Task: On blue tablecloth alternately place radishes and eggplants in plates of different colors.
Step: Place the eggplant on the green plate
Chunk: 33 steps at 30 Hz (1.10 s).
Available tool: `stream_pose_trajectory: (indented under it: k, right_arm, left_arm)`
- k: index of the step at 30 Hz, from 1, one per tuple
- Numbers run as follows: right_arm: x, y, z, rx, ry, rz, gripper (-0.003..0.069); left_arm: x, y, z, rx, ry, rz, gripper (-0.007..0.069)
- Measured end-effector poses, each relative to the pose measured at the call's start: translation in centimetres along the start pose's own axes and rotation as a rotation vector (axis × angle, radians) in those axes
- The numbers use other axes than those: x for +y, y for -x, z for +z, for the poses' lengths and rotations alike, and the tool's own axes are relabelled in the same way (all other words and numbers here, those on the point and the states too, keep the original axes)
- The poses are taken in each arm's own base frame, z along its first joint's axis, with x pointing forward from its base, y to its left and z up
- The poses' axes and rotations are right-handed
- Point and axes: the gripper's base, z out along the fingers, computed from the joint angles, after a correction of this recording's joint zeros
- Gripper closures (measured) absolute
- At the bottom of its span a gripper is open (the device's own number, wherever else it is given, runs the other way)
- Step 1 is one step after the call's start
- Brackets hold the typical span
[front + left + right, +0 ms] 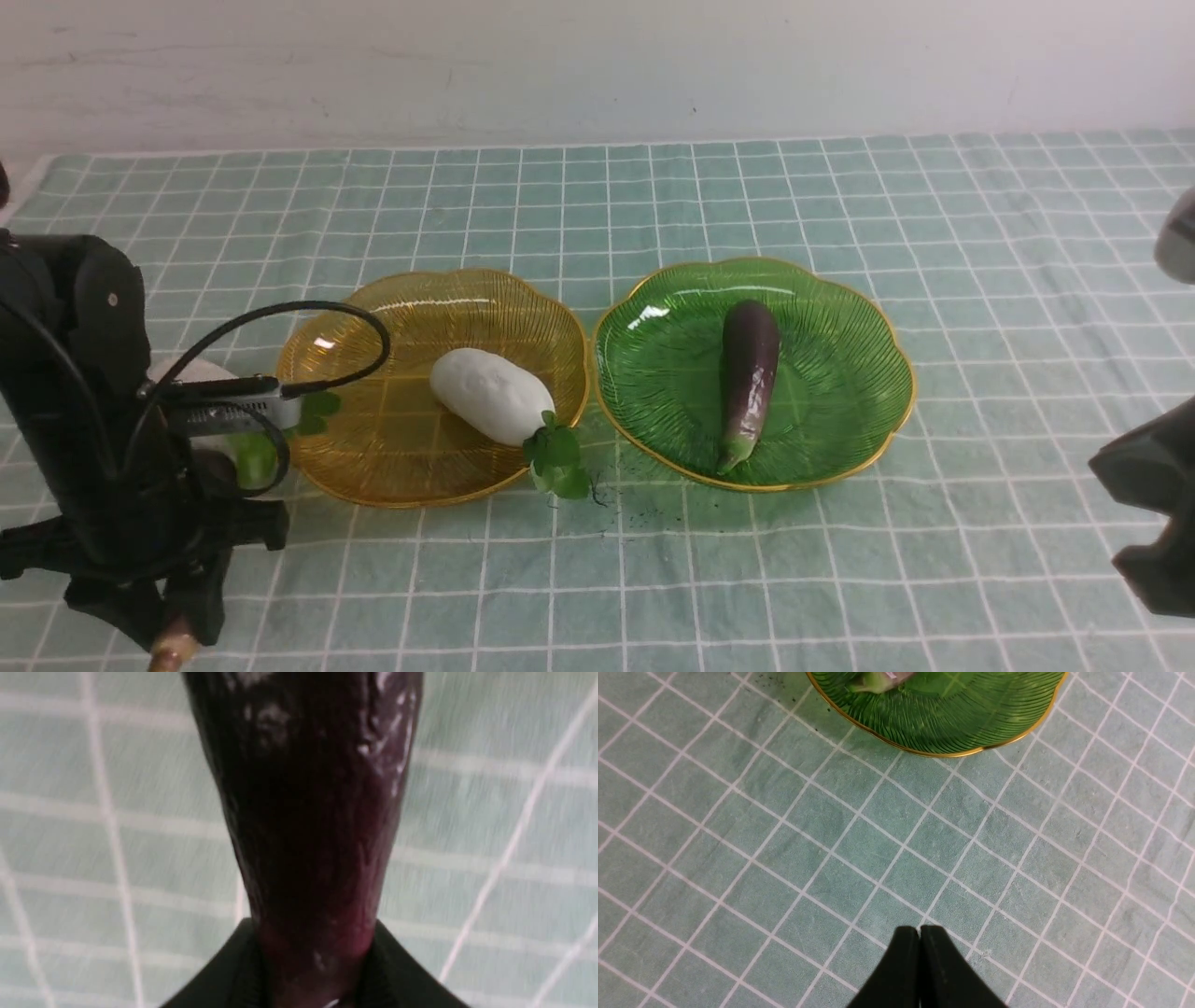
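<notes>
Blue tablecloth (653,579), white grid, slightly wrinkled, covers the whole worktop. Nearest, at lower L of front view, left arm (93,420) reaches down & the left fingers (224,980) clasp the second eggplant (308,835) from both sides at its narrow part. In the wrist view its long axis runs straight away from the fingers, body widening w/ distance. In front view only a brownish stem tip pokes out under the arm, toward the near edge. At near R, right arm (1153,523) sits at the frame edge. The right fingers (901,966) are clenched together w/ nothing between, over bare cloth just short of the green plate (971,723). Mid-worktop the two plates sit side by side, rims nearly touching, amber plate (373,467) on L, green on R. Radish (490,392) lies in the amber plate, long axis diagonal far-L to near-R, leaves at the near-R end hanging over the rim. Eggplant (750,373) lies in the green plate, long axis approx near-to-far, stem tip toward the near side. Second radish (191,369) sits just beside the amber plate's L rim, mostly hidden by the left arm; can't tell its heading. Few dark specks (607,495) on the cloth btwn the plates' near rims. Farthest: plain white wall (597,65).
</notes>
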Motion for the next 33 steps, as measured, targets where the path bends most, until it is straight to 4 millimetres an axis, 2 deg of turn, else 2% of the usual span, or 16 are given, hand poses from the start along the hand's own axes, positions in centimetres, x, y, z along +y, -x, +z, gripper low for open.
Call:
stream_pose_trajectory:
  k: [4,8,11,15,16,17,18,20,22,23,24,25,27,31,32,33]
  right_arm:
    - [0.0,0.0,0.0,0.000,0.000,0.000,0.0673]
    - [0.0,0.0,0.0,-0.001,0.000,0.000,0.0673]
    - [0.0,0.1,0.0,-0.013,0.001,0.000,0.0673]
    - [0.1,0.4,0.0,-0.043,0.009,0.003,0.0673]
    - [0.1,0.4,0.0,-0.042,0.009,0.003,0.0673]
    - [0.1,0.4,0.0,-0.045,0.009,0.004,0.0673]
    - [0.1,0.4,0.0,-0.049,0.010,0.004,0.0673]
    - [0.1,0.5,0.0,-0.052,0.010,0.004,0.0673]
    - [0.2,0.5,0.0,-0.053,0.018,0.008,0.0673]
    - [0.2,0.5,0.0,-0.053,0.018,0.008,0.0673]
    - [0.2,0.5,0.0,-0.053,0.025,0.012,0.0673]
    - [0.2,0.5,0.0,-0.053,0.027,0.012,0.0673]
    - [0.2,0.5,0.0,-0.053,0.027,0.012,0.0673]
    - [0.2,0.5,0.0,-0.053,0.027,0.013,0.0673]
    - [0.3,0.5,0.0,-0.053,0.030,0.014,0.0673]
    - [0.3,0.5,0.0,-0.053,0.036,0.017,0.0673]
  left_arm:
    - [0.2,-1.5,-2.4,-0.068,-0.022,-0.003,0.0407]
    - [-0.6,-2.5,-4.8,-0.138,-0.144,-0.026,0.0405]
    - [-2.2,-2.7,-6.5,-0.173,-0.265,0.022,0.0405]
    - [-6.9,-2.7,-8.7,-0.212,-0.394,0.196,0.0405]
    - [-7.2,-2.6,-8.8,-0.215,-0.398,0.203,0.0405]
    - [-8.4,-2.6,-9.1,-0.224,-0.416,0.234,0.0405]
    - [-10.3,-2.0,-9.3,-0.234,-0.434,0.271,0.0405]
    - [-12.4,-1.1,-9.8,-0.248,-0.453,0.295,0.0405]
    - [-15.4,0.7,-9.6,-0.244,-0.462,0.322,0.0405]
    - [-15.7,0.8,-9.6,-0.243,-0.462,0.324,0.0405]
    - [-18.1,2.5,-9.1,-0.245,-0.467,0.342,0.0405]
    - [-19.4,3.5,-8.7,-0.248,-0.470,0.355,0.0405]
    - [-20.9,4.9,-8.1,-0.249,-0.473,0.364,0.0405]
    - [-22.7,6.8,-7.0,-0.252,-0.477,0.372,0.0391]
    - [-23.3,7.5,-6.5,-0.252,-0.478,0.374,0.0379]
    - [-24.1,8.7,-5.8,-0.255,-0.479,0.374,0.0335]
